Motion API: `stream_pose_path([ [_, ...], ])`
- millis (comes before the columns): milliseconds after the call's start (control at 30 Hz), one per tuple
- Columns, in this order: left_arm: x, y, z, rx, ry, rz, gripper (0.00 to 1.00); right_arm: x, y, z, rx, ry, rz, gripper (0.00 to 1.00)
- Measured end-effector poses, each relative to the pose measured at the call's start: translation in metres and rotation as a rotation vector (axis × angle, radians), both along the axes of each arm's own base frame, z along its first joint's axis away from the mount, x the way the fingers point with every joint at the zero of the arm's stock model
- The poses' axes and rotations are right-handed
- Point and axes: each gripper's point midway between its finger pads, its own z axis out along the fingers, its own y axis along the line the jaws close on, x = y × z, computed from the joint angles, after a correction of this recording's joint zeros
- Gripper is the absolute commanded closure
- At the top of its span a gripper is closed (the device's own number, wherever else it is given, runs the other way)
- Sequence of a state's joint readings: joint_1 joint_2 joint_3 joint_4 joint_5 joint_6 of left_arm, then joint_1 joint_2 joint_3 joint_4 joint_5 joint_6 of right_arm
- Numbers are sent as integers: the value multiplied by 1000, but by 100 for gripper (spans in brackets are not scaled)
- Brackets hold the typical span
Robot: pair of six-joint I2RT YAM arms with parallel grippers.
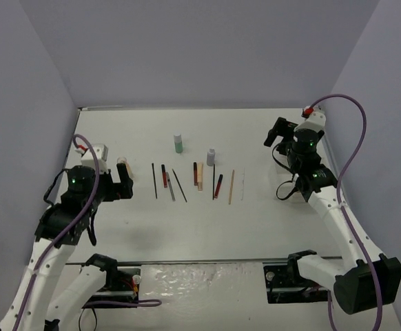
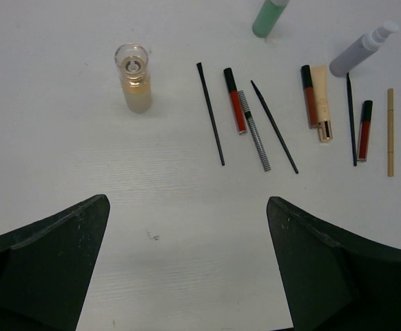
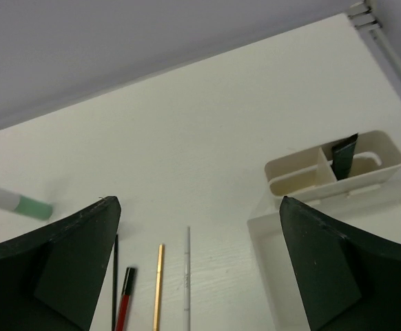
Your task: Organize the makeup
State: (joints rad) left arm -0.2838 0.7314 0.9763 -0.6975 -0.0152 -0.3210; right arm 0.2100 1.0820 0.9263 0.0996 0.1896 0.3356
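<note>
Makeup sticks (image 1: 199, 176) in row mid-table, bottles (image 1: 178, 144) nearby; left pincer (image 2: 188, 201) wide open, empty; right pincer (image 3: 200, 200) likewise.

You are looking at a plain white worktop (image 1: 255, 227) with a faint grain, closed in on three sides by flat panels. The far wall (image 1: 200, 48), the left wall (image 1: 14, 103) and the right wall (image 1: 390, 62) are all a pale lavender grey, bare and matte. A thin light rail (image 1: 118, 107) runs along the worktop's far edge, at the foot of the far wall. The light is soft and even, and shadows are faint.
</note>
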Motion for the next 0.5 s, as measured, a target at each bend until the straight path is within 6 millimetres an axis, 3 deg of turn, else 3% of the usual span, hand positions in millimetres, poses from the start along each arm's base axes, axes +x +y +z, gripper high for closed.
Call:
stream_pose_path([
  [100,20,-23,5,-46,63,-47,3,-19,12,-7,54,28,68,0],
  [267,34,-63,-17,-60,185,-109,3,-31,32,-13,110,69,177,0],
  [500,50,-142,-32,-35,279,-174,4,-52,33,-34,118,133,196,0],
])
